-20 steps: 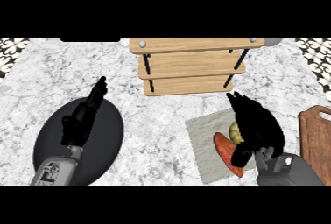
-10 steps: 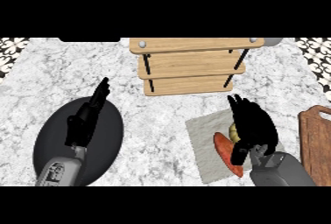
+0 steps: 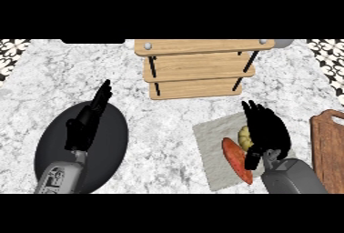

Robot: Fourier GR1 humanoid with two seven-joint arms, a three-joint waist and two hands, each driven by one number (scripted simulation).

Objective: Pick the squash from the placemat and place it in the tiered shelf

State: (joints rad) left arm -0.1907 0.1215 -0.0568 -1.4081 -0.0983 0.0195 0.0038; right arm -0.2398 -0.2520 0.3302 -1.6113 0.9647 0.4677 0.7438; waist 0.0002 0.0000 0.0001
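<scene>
The right hand's fingers [image 3: 259, 119] are stretched long and only slightly bent, spread over the squash [image 3: 246, 135] without closing on it — nothing is held yet. The squash, a pale yellow lump, lies on the grey placemat [image 3: 209, 136] near the tabletop's near right edge, half hidden under the right hand [image 3: 267, 134], with a red-orange vegetable [image 3: 236, 159] just beside it on the near side. So the pick looks barely begun: the grasp, the lift and the carry to the wooden shelf [image 3: 198, 67] at the far edge are all left. The shelf's tiers show nothing on them.

The right forearm comes in from the near right corner, palm down, fingers pointing toward the far edge. A brown cutting board [image 3: 329, 145] sits at the right edge.

The left hand [image 3: 86, 120] rests open above a dark oval plate [image 3: 114, 141] at the near left — fingers straight, pointing away.
</scene>
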